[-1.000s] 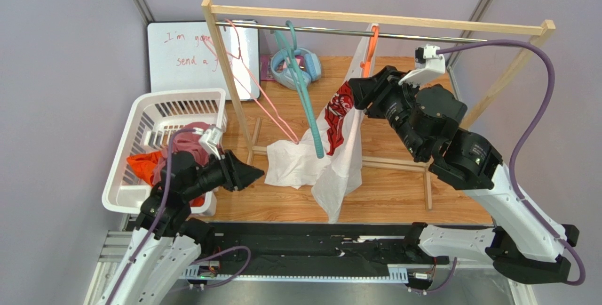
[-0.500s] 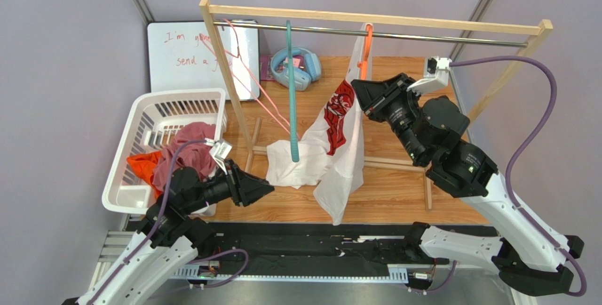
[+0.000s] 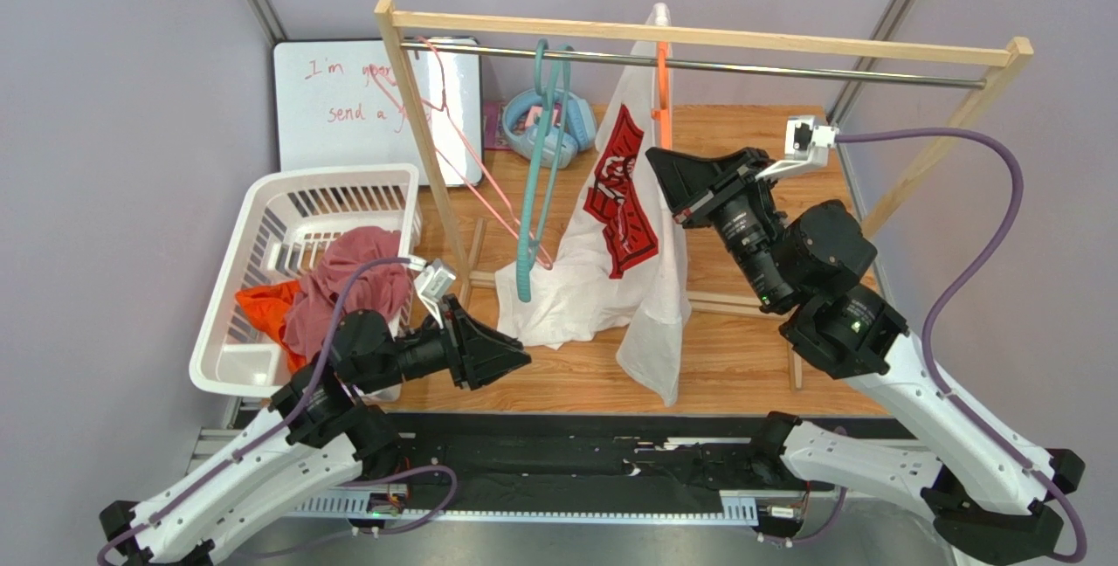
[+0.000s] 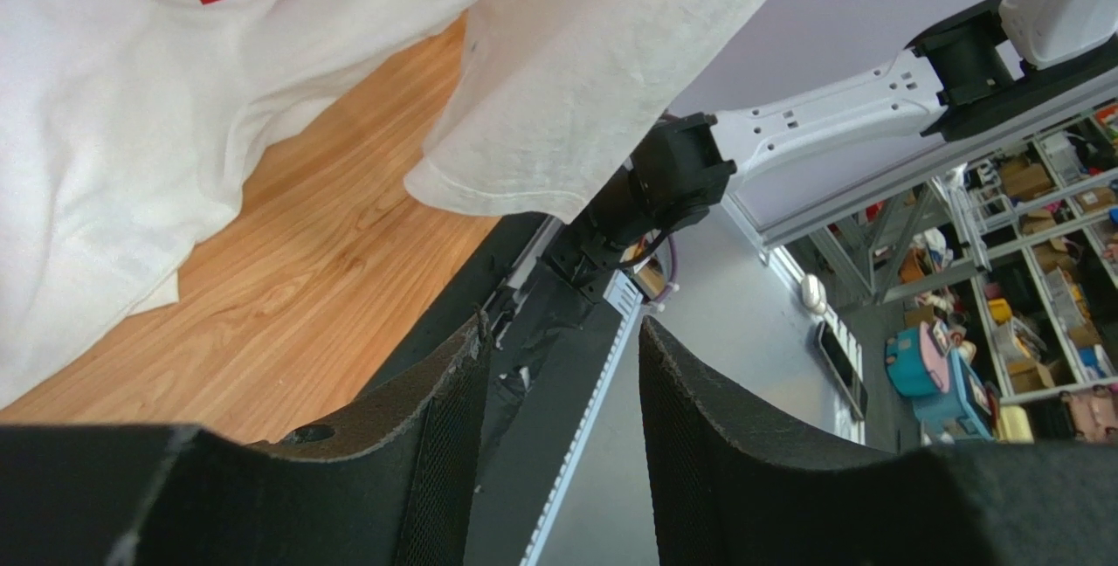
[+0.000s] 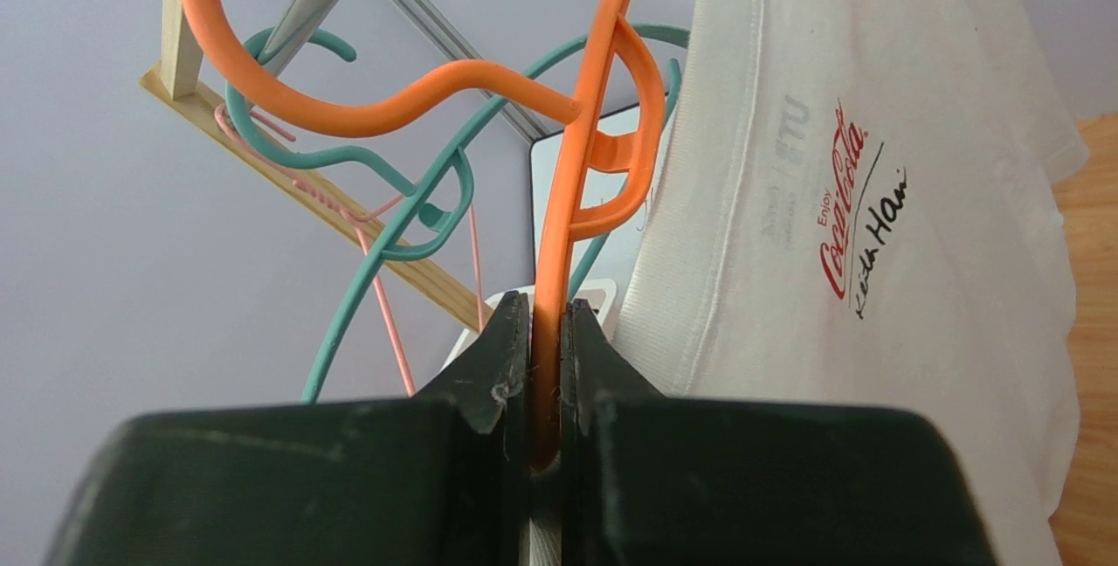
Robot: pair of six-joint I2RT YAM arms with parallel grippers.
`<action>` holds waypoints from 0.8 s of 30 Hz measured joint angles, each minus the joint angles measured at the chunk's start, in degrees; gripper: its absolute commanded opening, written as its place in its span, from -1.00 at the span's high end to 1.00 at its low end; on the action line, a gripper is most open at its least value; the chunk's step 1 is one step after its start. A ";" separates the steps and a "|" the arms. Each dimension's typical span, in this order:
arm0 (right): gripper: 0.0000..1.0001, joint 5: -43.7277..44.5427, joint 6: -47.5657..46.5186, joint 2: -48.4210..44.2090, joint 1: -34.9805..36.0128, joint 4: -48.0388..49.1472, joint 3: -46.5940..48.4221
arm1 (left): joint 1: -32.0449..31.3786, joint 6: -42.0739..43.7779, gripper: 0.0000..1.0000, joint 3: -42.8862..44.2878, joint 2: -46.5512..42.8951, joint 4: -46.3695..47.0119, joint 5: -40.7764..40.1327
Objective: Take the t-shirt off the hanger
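- The white t-shirt (image 3: 617, 245) with a red print is hung on the orange hanger (image 5: 578, 186), which is hooked over the rail (image 3: 814, 68). Its lower folds are draped down to the table (image 3: 748, 343) and appear to rest on it.
- The right tool (image 5: 547, 324) is clamped on the thin orange wire just below the hook, beside the collar. The collar's edge is also pinched between its fingers.
- The left tool (image 3: 516, 359) is held low, near the shirt's hem but apart from it. Its fingers stand partly apart and nothing is gripped.
- The shirt is judged to be light, soft and limp. It can be expected to sag, fold and stretch wherever it is pulled.
- The hanger is judged to be stiff but thin and smooth, so it may twist in the pinch or swing on the rail.
- A hold is best taken on a bunched fold at the hem or lower side, where several layers can be pinched. A single layer could be lost from the grip.
- With the hanger steadied, the cloth would probably need to be drawn down and to one side, so that one shoulder is slid off first. On a straight pull the collar may be caught.
- A teal hanger (image 3: 532, 199) is hung just beside the shirt and could be snagged.
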 measured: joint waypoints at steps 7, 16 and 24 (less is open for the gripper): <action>1.00 -6.60 -5.44 -2.27 -1.11 13.18 -9.03 | -3.78 0.52 -0.04 0.00 3.48 1.73 -1.66; 1.00 -13.66 -10.51 -5.55 -1.11 20.20 -12.44 | -8.24 1.66 -0.15 0.00 7.43 4.48 -4.46; 1.00 -12.20 -7.48 -6.01 -1.18 16.59 -11.08 | -14.27 3.48 -0.29 0.24 11.06 5.60 -9.14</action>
